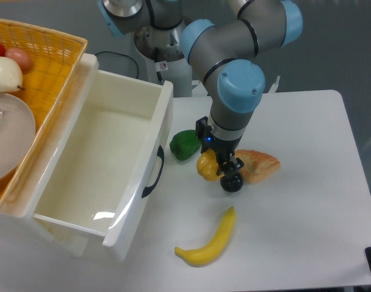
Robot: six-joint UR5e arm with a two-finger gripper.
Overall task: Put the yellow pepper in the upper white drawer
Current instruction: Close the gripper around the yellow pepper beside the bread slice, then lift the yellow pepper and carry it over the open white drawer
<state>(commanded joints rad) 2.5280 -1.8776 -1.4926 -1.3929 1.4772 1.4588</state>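
Observation:
The yellow pepper (205, 166) rests on the white table between a green pepper and a croissant. My gripper (223, 173) is right over it. One black fingertip (232, 182) shows at the pepper's right side, while the other finger is hidden behind the pepper. The view does not show whether the jaws are closed on it. The upper white drawer (150, 143) stands pulled open at the left, with its black curved handle (155, 172) facing the peppers and its inside empty.
A green pepper (185, 145) lies just left of the yellow one, near the drawer front. A croissant (258, 165) lies to the right, and a banana (210, 239) toward the front. A yellow wicker basket (52, 61) with fruit and a bowl sits behind the drawer.

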